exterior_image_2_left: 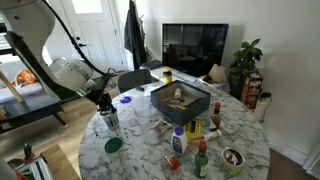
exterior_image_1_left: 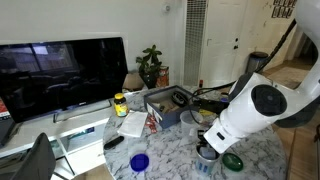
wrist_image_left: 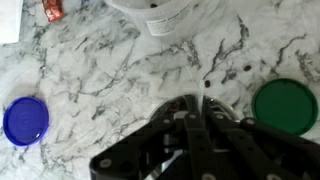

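**Closed pincer poised just beside the white container**

We see the jaws pressed together with most likely something thin between them. The tips hang over a round metal can, close to the white container. A blue lid lies flat well off to one side of that container, and a green lid lies flat off to the other. In our judgement, doing this step well means keeping the jaws shut during any descent and staying clear of both lids. The arm arches over the container, wrist bent down, with the pincer aimed at a slant toward the tabletop.
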Tool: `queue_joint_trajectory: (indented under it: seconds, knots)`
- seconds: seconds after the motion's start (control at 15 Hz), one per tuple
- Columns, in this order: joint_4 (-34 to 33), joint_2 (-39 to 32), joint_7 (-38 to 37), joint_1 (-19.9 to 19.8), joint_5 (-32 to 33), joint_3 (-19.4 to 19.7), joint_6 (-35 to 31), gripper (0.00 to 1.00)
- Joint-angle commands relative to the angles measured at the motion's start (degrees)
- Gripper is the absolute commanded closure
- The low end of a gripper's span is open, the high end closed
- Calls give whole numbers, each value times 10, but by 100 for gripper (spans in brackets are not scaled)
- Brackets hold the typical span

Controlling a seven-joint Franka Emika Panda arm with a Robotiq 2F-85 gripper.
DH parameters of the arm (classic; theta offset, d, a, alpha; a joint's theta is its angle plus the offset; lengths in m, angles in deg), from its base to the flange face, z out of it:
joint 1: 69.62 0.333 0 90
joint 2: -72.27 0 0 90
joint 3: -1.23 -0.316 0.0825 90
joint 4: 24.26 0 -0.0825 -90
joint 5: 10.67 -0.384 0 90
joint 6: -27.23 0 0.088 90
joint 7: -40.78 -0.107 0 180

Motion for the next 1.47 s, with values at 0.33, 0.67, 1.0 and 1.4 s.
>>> queue_joint_trajectory:
  seconds: [0.33, 0.67, 1.0, 1.4]
  knots:
    - [-5, -29, 137, -14, -165, -14, 2, 98]
    - [-11, -16, 172, -14, -226, -14, 2, 98]
    - [-15, -4, 154, -9, -215, -9, 0, 98]
    - [-12, -3, 42, 1, -111, 6, -26, 98]
